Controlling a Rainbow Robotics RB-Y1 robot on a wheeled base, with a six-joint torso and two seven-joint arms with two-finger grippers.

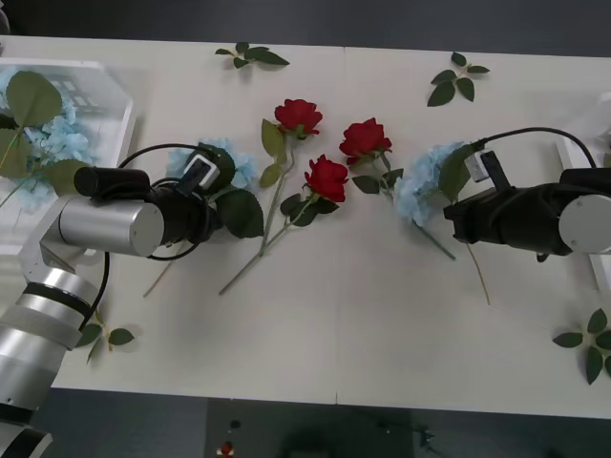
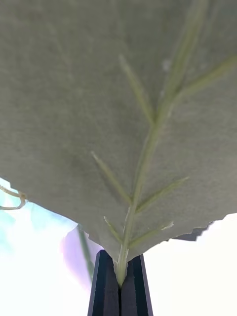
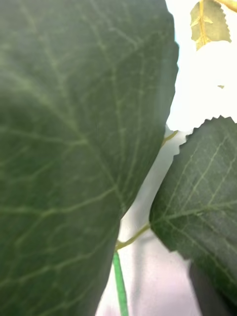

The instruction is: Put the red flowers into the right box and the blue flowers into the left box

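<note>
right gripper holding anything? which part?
Yes: the right gripper is shut on a blue flower, fingers pinching the base of its large leaf, where the leaf stalk starts.

red flowers [image 1: 326,176]: 3 | blue flowers [image 1: 420,186]: 3 clusters | loose leaf sprigs [image 1: 252,55]: 4 | left box [image 1: 115,100]: 1

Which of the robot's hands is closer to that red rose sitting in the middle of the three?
The left. The left hand lies just beside the middle rose, among blue flower leaves. The right hand sits farther off, past another blue flower.
</note>
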